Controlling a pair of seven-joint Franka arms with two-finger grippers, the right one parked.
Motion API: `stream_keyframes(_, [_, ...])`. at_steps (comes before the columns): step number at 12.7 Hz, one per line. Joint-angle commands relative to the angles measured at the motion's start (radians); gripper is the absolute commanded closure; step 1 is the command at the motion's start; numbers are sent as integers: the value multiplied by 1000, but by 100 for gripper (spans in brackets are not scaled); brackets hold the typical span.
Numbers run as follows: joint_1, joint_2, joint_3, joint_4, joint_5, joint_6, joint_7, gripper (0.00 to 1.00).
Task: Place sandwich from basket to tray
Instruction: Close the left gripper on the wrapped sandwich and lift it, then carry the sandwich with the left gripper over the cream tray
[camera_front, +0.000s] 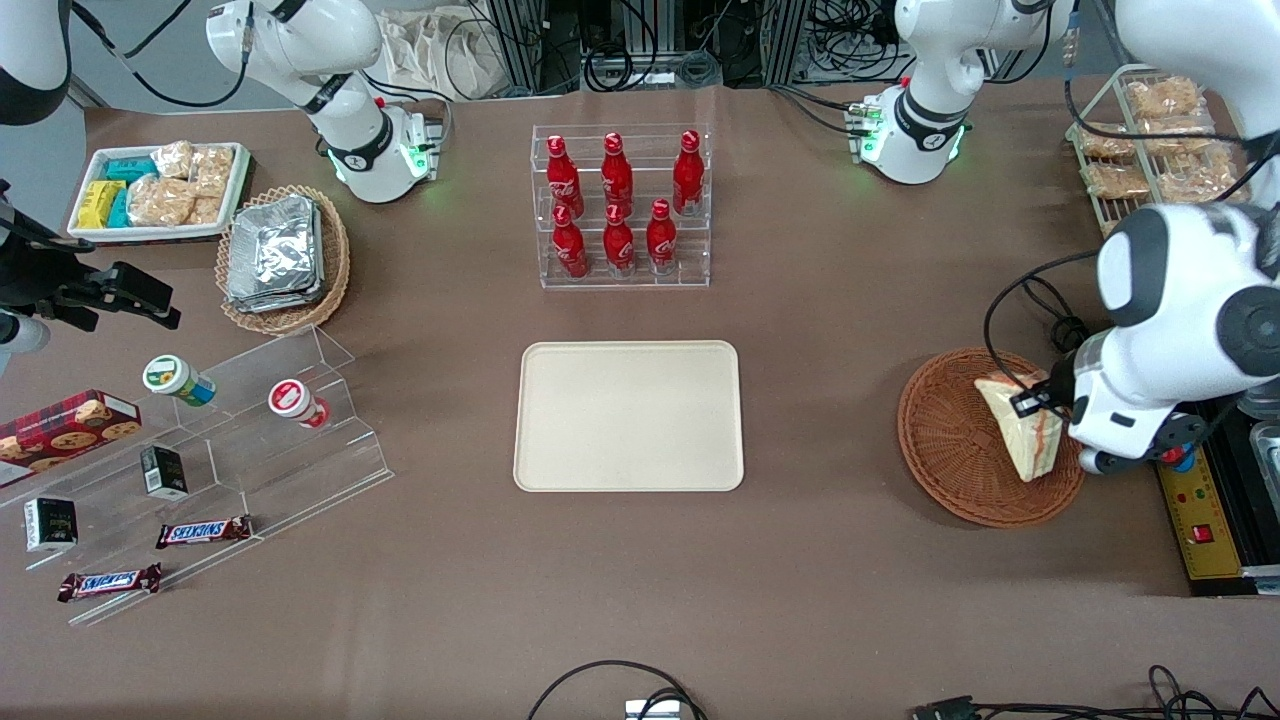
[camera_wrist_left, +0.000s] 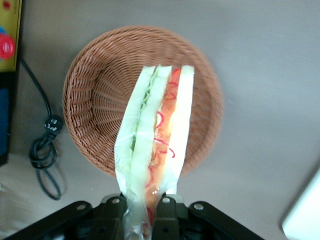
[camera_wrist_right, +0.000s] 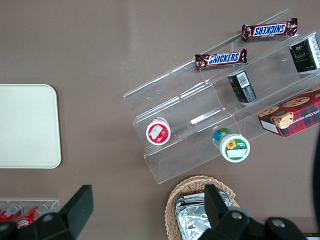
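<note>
My left gripper (camera_front: 1040, 400) is shut on the sandwich (camera_front: 1028, 432), a pale wedge in clear wrap with an orange-red and green filling stripe. In the left wrist view the black fingers (camera_wrist_left: 167, 212) pinch the narrow end of the sandwich (camera_wrist_left: 156, 130), and my gripper (camera_wrist_left: 142, 210) holds it over the reddish-brown wicker basket (camera_wrist_left: 95, 100). It looks lifted off the bottom of the basket (camera_front: 950, 440), which lies at the working arm's end of the table. The cream tray (camera_front: 628, 415) lies bare at the table's middle, toward the parked arm from the basket.
A clear rack of red bottles (camera_front: 620, 215) stands farther from the front camera than the tray. A yellow control box (camera_front: 1205, 520) and a coiled black cable (camera_wrist_left: 45, 145) lie beside the basket. Acrylic steps with snacks (camera_front: 230, 440) are at the parked arm's end.
</note>
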Motion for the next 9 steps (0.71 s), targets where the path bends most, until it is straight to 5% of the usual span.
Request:
stream_keyframes(1, [-26, 21, -128, 189, 34, -140, 142, 100])
stream_keyframes(3, [-61, 24, -228, 225, 57, -145, 154, 100])
stream_keyframes(6, [-118, 104, -317, 295, 19, -125, -48, 100])
stream_keyframes(9, [-192, 216, -392, 286, 89, -3, -300, 100])
